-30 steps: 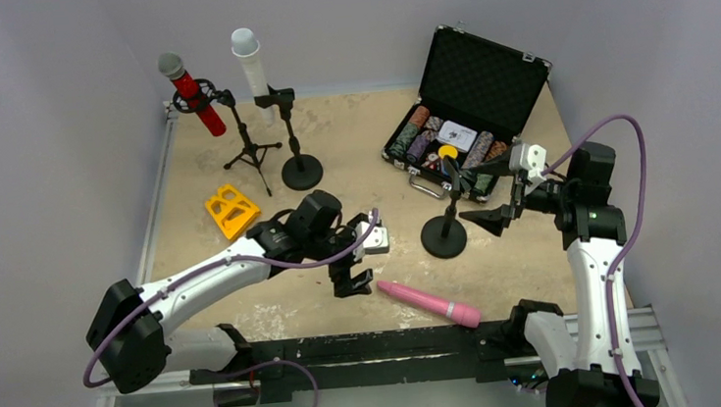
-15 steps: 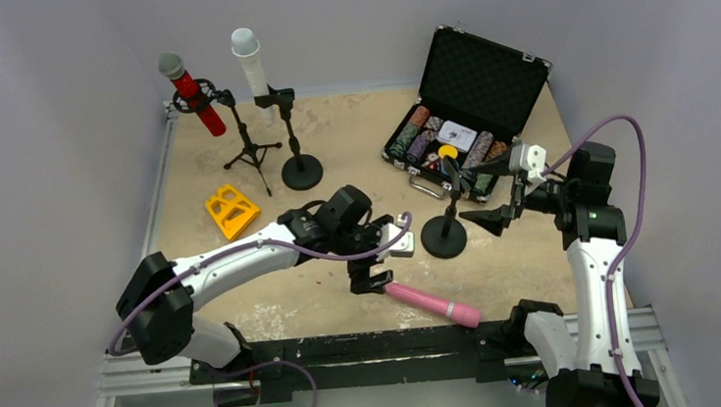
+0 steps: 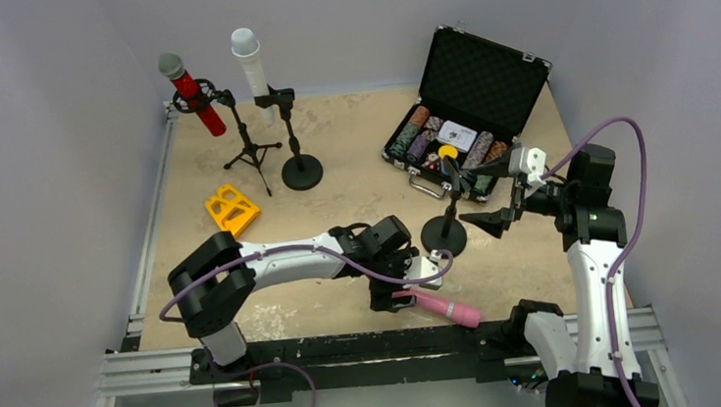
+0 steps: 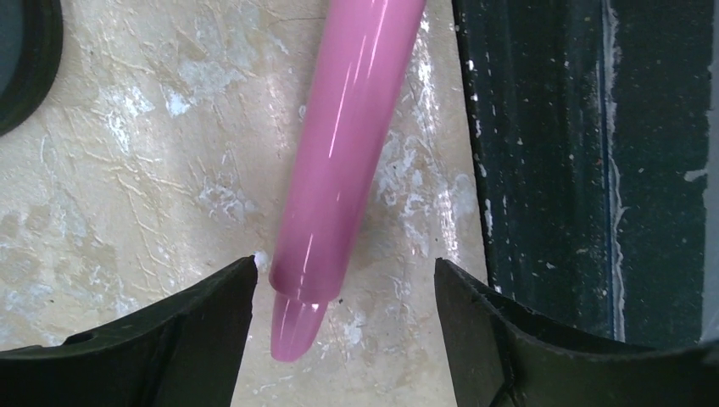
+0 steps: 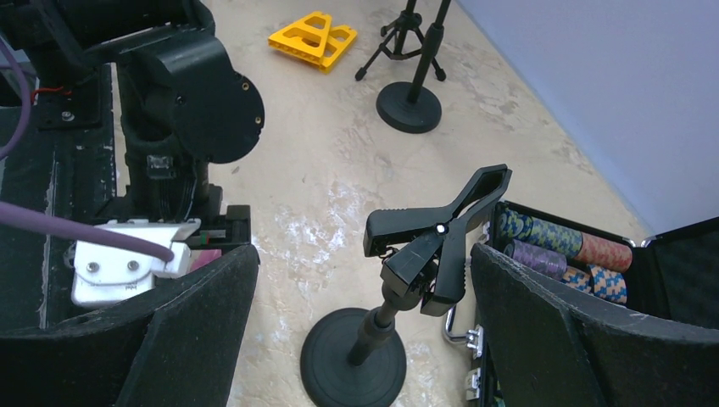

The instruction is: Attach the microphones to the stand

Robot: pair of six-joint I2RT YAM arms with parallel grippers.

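Note:
The pink microphone (image 3: 439,305) lies flat near the table's front edge; in the left wrist view (image 4: 348,153) its narrow tail end lies between the jaws. My left gripper (image 3: 391,297) (image 4: 343,339) is open, down over that tail end, not touching it. The red microphone (image 3: 191,92) sits in the tripod stand's clip at the back left. The white microphone (image 3: 252,63) sits in the round-base stand (image 3: 301,171). A third round-base stand (image 3: 444,234) with an empty clip (image 5: 437,233) is at centre right. My right gripper (image 3: 496,221) (image 5: 365,339) is open, just right of that stand.
An open black case (image 3: 462,116) with poker chips stands at the back right, close behind the empty stand. A yellow plastic block (image 3: 231,209) lies at the left. The black rail (image 4: 585,153) runs along the table's front edge, beside the pink microphone.
My left arm has swung right and toward the front edge, bringing its open gripper down over the pink microphone's tail. The right arm has not moved.

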